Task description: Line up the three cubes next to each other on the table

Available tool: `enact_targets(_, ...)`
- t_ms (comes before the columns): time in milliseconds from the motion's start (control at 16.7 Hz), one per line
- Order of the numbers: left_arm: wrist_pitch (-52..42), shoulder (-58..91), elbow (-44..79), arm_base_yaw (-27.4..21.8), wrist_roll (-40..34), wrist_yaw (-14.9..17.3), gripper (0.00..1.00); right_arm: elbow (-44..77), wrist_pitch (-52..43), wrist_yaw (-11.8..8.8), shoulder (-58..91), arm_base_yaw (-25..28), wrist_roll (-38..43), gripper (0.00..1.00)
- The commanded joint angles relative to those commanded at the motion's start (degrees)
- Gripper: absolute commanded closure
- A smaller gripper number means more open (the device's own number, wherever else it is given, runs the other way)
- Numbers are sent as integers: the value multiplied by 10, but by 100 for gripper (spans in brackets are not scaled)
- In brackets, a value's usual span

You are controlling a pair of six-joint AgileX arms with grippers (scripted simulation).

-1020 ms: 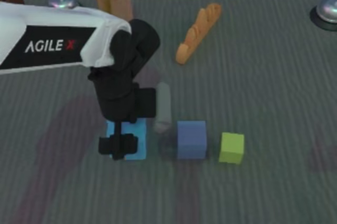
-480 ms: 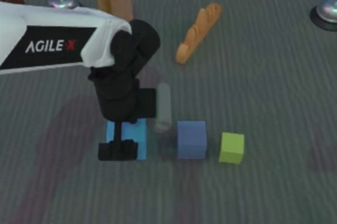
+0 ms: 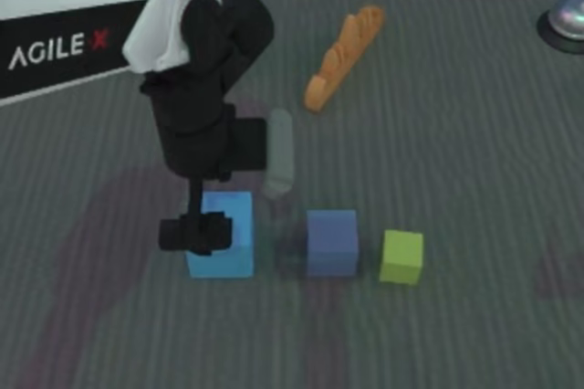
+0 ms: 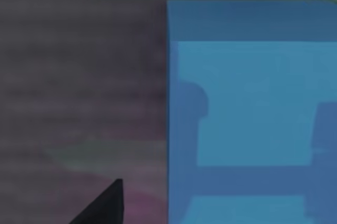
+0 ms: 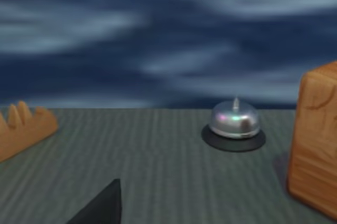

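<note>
1. Top view: the left claw (image 3: 195, 233) has lifted and drawn back toward the far edge since a moment ago, and now hangs over the left edge of the sky-blue cube (image 3: 220, 235). More of that cube's top shows than before, and it sits free on the desk (image 3: 474, 170). Whether the claw is wide or narrow I cannot tell.
2. Same view: the slate-blue cube (image 3: 332, 242) and the green cube (image 3: 401, 257) have not moved. The three form a rough row, with a clear gap between sky-blue and slate-blue, so the line looks nearly done but loose.
3. Left wrist view: the sky-blue cube (image 4: 253, 113) fills the right half of the frame, with nothing gripping it.
4. Right wrist view: the right arm looks parked elsewhere, facing a bell (image 5: 234, 120) and a wooden block (image 5: 315, 140); its claw's state is unclear.
</note>
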Motion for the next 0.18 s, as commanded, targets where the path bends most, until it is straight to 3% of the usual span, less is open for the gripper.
enact_targets(180, -34, -15, 24, 4, -2, 0, 0, 0, 0, 0, 0, 0, 0, 0)
